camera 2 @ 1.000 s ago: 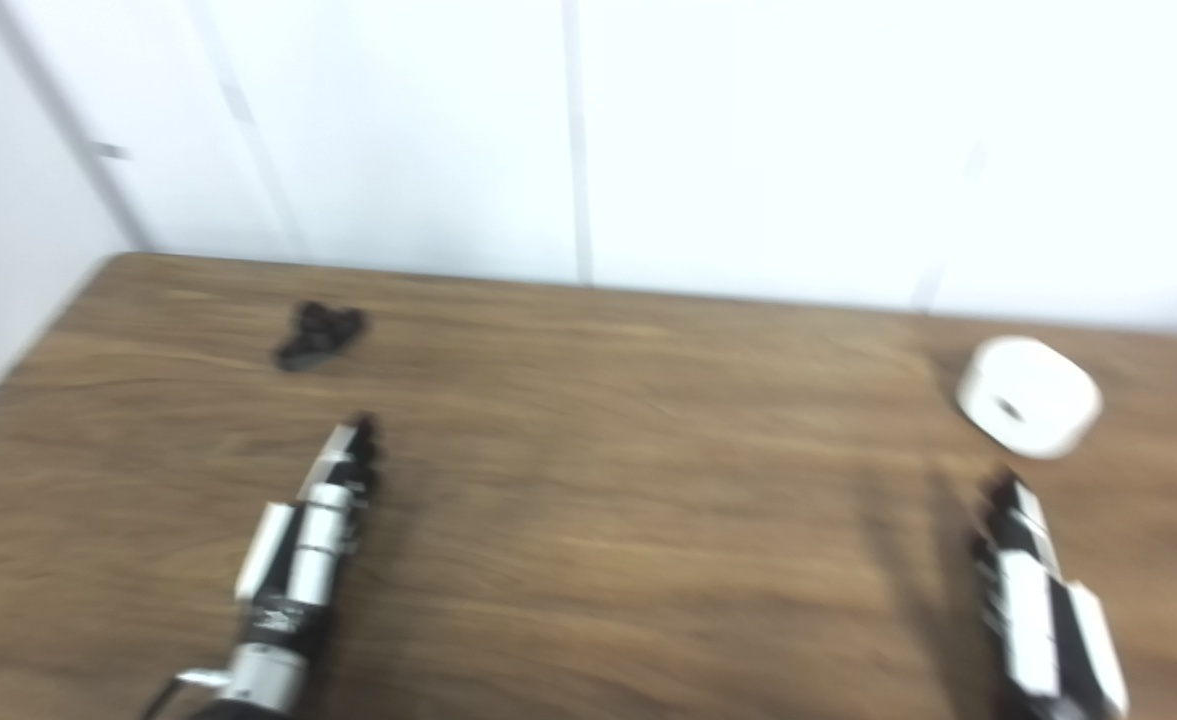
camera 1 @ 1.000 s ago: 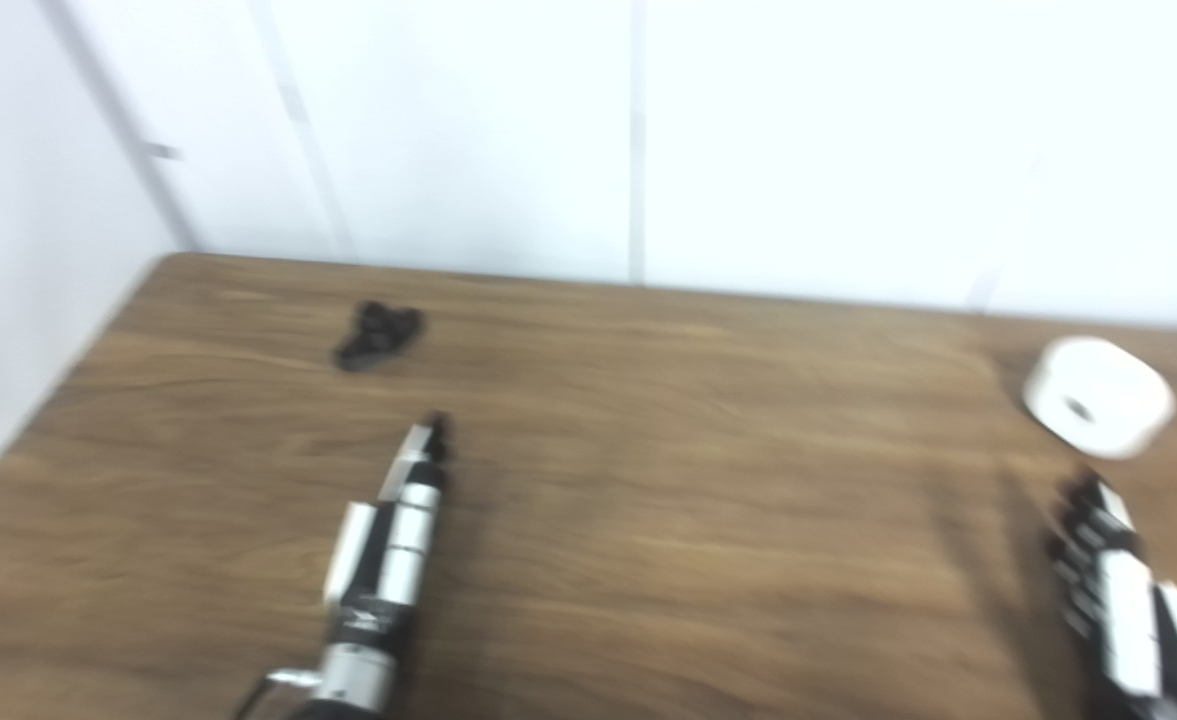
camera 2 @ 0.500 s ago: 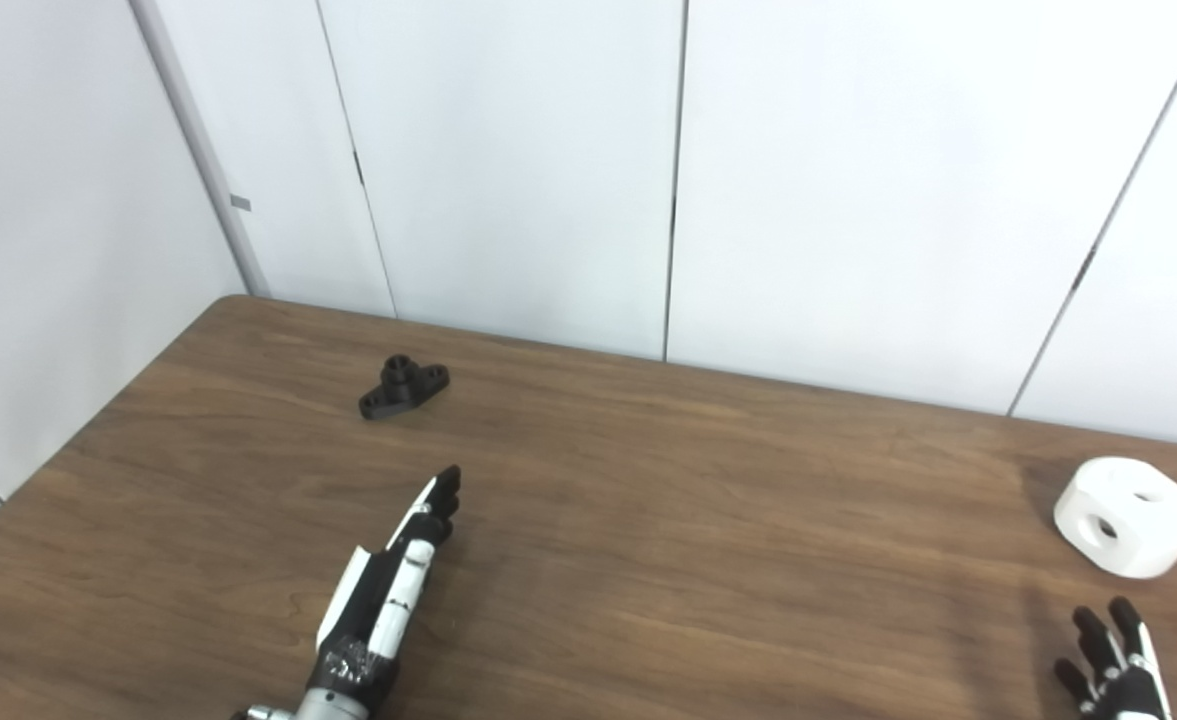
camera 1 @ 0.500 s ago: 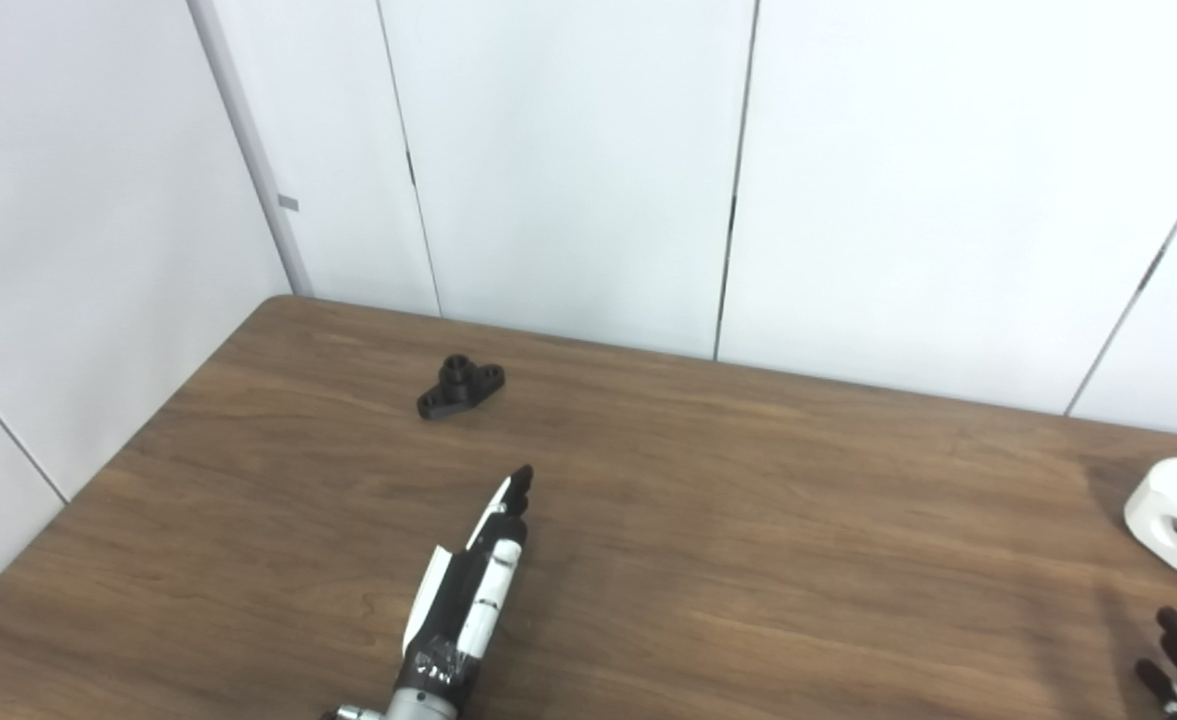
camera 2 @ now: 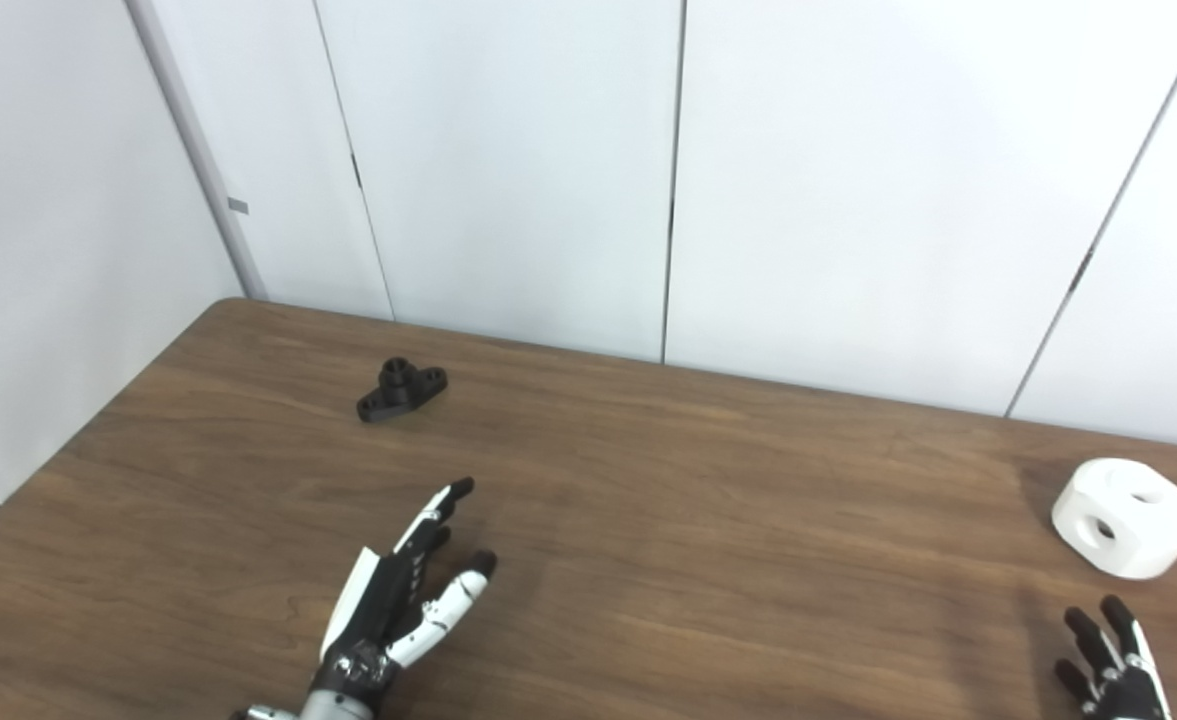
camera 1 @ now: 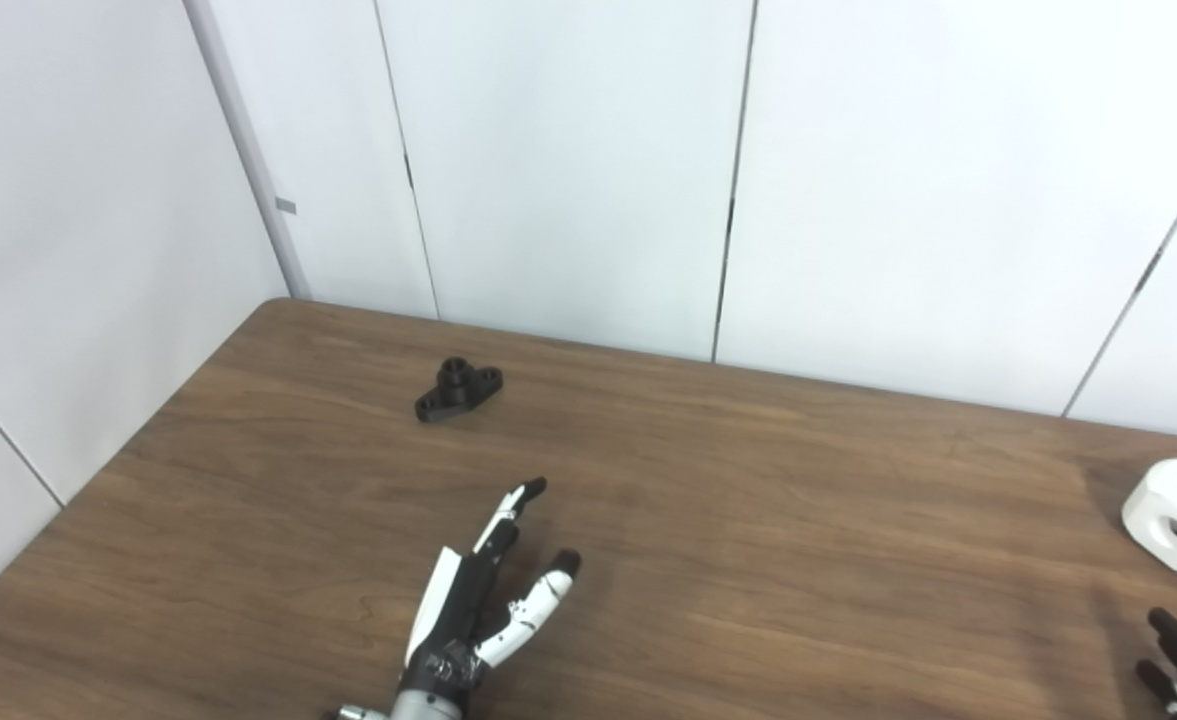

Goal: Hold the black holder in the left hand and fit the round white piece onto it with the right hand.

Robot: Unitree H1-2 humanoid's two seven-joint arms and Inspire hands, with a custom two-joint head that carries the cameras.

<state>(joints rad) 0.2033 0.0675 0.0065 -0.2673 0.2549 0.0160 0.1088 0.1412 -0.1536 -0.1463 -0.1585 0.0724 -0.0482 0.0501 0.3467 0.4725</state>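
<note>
The black holder (camera 1: 458, 390) lies flat on the wooden table (camera 1: 748, 520) at the far left, with a short round stub pointing up. My left hand (camera 1: 483, 600) rests low near the front, well short of the holder, open with its thumb spread out to the right and nothing in it. At the right edge sits the round white piece (camera 2: 1126, 517), a thick disc with holes in its top and side. Only the fingertips of my right hand (camera 2: 1108, 655) show at the bottom right corner, spread apart and empty, a little in front of the white piece.
White wall panels (camera 1: 568, 170) rise just behind the table's far edge and along its left side. Bare wood lies between the holder and the white piece.
The camera tilted up and steadied after a blurred view a second ago. In the last half second the left thumb swung out from the fingers. Holder and white piece stayed put.
</note>
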